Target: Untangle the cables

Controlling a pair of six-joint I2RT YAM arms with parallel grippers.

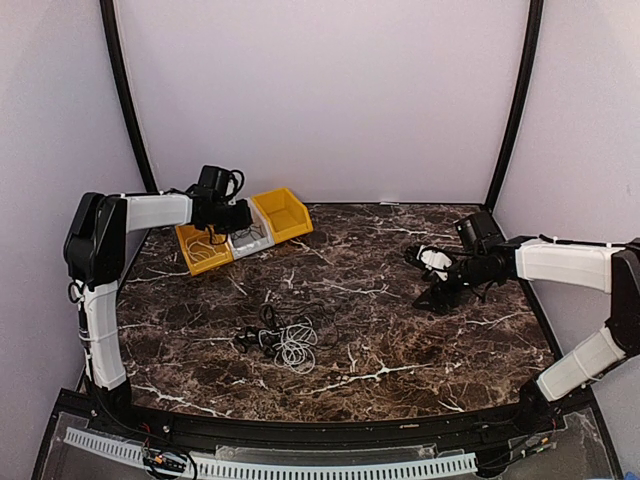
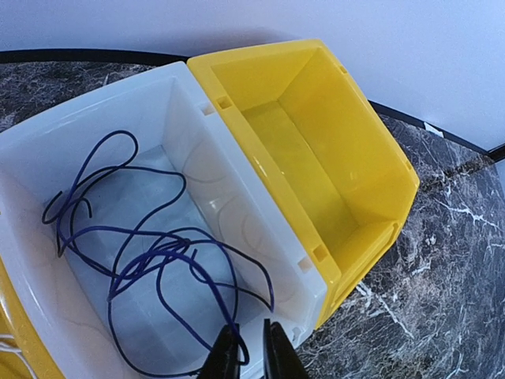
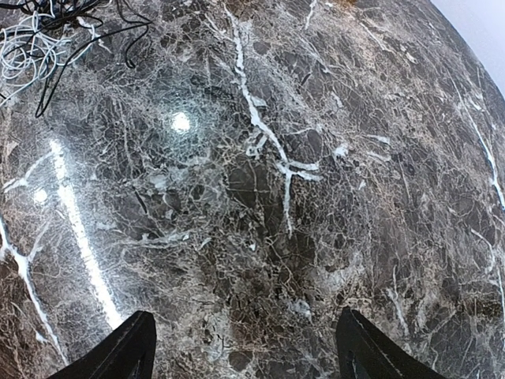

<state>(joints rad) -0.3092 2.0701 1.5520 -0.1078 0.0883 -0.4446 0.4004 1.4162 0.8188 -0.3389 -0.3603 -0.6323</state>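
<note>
Tangle of cables (image 1: pixel 288 340): white and black cords knotted together in a loose heap. It lies on the table (image 1: pixel 400 340), near the middle and a little toward the near edge. Both arms are well apart from it. The right wrist view shows a part of it in the upper left corner.

Blue cable (image 2: pixel 150 253): one thin dark blue cord. It lies in loose loops on the floor of the white bin (image 2: pixel 207 170), and nothing holds it.

Bins: three stand in a row at the far left of the table. The white bin is in the middle. A yellow bin (image 2: pixel 331 134) touches its right side. A second yellow bin (image 1: pixel 200 255) is on the other side, and a little thin white cord (image 2: pixel 6 346) shows in it at the edge of the left wrist view.

Left gripper (image 2: pixel 251 355): it hangs over the near edge of the white bin. The two fingers stand only a narrow gap apart and the blue cable runs between them.

Right gripper (image 3: pixel 246 347): it hovers over bare marble at the right side of the table. The fingers are spread wide and they grasp nothing.
</note>
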